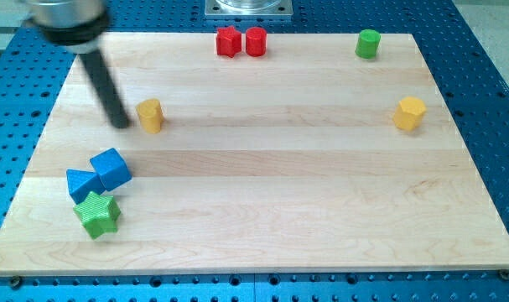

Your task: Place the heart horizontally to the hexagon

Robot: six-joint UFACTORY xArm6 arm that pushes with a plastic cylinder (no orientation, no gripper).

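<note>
Yellow heart (150,115) sits on the left half of the board, in its upper part, and the rod's tip (122,124) stands just beside it on the view's left, close enough that contact cannot be ruled out. The arm carries no pincer, only this dark rod, so nothing is grasped or released. The yellow hexagon (410,112) lies well apart, near the board's right edge, at nearly the same height in the view.

By the look of it, the step in hand is the approach to a rightward push: the tip is already on the side of the heart away from the hexagon. The next move seems to call for a steady slide toward the view's right, kept level through the heart's middle so it does not spin off line.

The lane between the two yellow blocks holds no other block. Two red blocks (241,41) stand touching at the top edge, a green cylinder (368,43) at the top right. A blue cube (111,169), a blue triangle (81,184) and a green star (98,215) cluster at the lower left. The wooden board (279,193) rests on a blue perforated table (480,50).
</note>
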